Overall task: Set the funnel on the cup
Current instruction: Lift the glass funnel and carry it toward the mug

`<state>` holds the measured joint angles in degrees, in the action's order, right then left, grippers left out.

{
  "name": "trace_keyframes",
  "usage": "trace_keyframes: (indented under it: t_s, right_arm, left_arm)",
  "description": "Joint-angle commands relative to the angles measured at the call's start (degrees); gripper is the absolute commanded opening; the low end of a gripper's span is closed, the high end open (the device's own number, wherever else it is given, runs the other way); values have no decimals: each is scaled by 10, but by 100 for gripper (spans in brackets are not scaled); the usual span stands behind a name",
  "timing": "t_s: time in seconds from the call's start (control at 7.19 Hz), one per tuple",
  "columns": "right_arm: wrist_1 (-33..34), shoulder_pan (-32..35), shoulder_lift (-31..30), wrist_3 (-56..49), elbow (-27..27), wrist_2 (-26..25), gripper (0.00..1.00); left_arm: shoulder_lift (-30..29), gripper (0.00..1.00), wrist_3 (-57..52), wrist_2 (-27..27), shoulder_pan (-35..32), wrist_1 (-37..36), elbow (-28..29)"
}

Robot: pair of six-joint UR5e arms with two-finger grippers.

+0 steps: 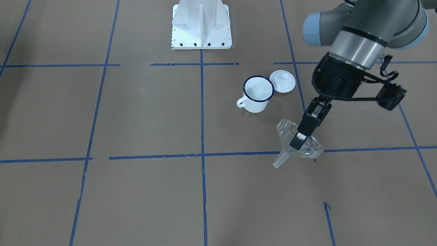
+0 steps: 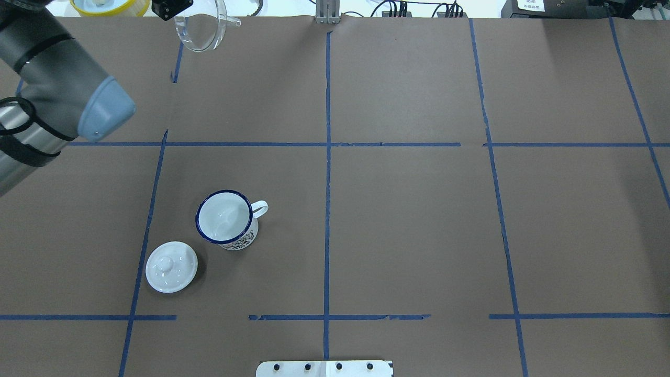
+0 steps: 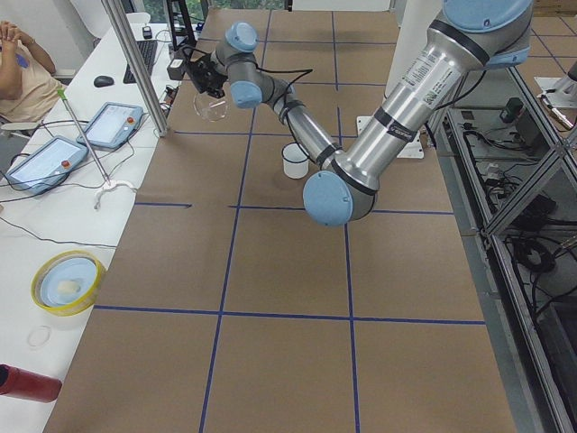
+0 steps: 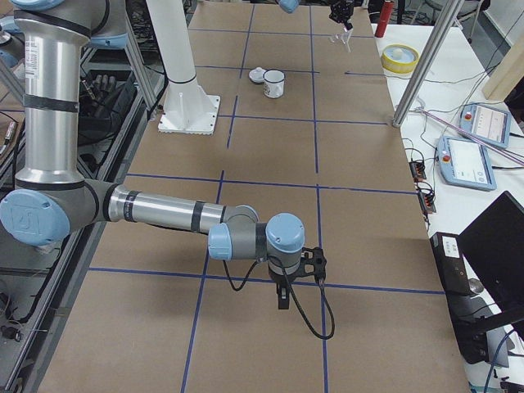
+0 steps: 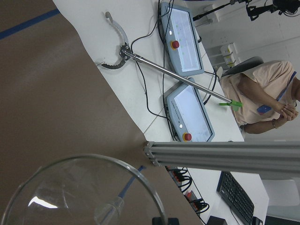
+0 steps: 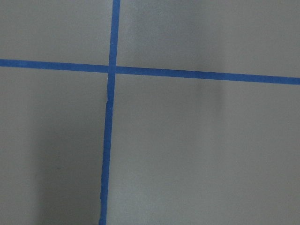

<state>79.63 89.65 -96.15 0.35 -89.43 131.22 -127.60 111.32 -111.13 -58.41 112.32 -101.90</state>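
Nearest the robot, on the left half of the table [image 2: 419, 235]: a white lid [image 2: 171, 266], lying flat with its knob up. Just beside it, a bit farther and to the right: the cup [image 2: 226, 217], standing upright, mouth up, nothing inside, handle pointing right.

Well apart from both, way out by the far edge: the funnel [image 1: 286, 136]. Up in the air, by the look of it, and tipped over, with the wide rim facing sideways and the spout poking out to the right. Pinched at the rim by the left gripper [image 1: 297, 141], squeezed tight on the clear plastic.

Off on the right side: the right gripper [image 4: 282, 299], hanging low over a blue tape cross [image 6: 111, 69]. Too small to tell whether spread or pinched together.

Step in hand, most likely: funnel picked up, not yet carried over. Next, bring the funnel toward the robot until right above the cup. Turn the wrist so the spout points straight down. Lower slowly, spout into the mouth, wide rim sitting on the cup's blue edge. Only then let go. Keep clear of the lid on the way.
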Motion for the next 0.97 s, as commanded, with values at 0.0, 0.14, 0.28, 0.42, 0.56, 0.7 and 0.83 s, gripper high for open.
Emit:
trace_keyframes:
  t_s: [0.0, 0.14, 0.28, 0.42, 0.56, 0.7, 0.83]
  right_arm:
    - [0, 0, 0, 1, 0, 0, 100]
    - [0, 0, 0, 0, 0, 0, 100]
    - [0, 0, 0, 0, 0, 0, 100]
    - [0, 0, 0, 0, 0, 0, 100]
    - [0, 0, 0, 0, 0, 0, 100]
    - [0, 0, 0, 1, 0, 0, 100]
    - [0, 0, 0, 0, 0, 0, 100]
  left_arm:
    - [-2, 0, -67, -27, 26, -236, -116]
    - [-3, 0, -123, -41, 56, -335, -157]
    - [-5, 0, -157, -41, 98, -418, -174]
    - [-7, 0, -193, -41, 127, -470, -174]
    - [-20, 0, -240, -41, 148, -539, -168]
    - [-33, 0, -267, -41, 159, -582, -162]
    - [-50, 0, -269, -40, 165, -582, -123]
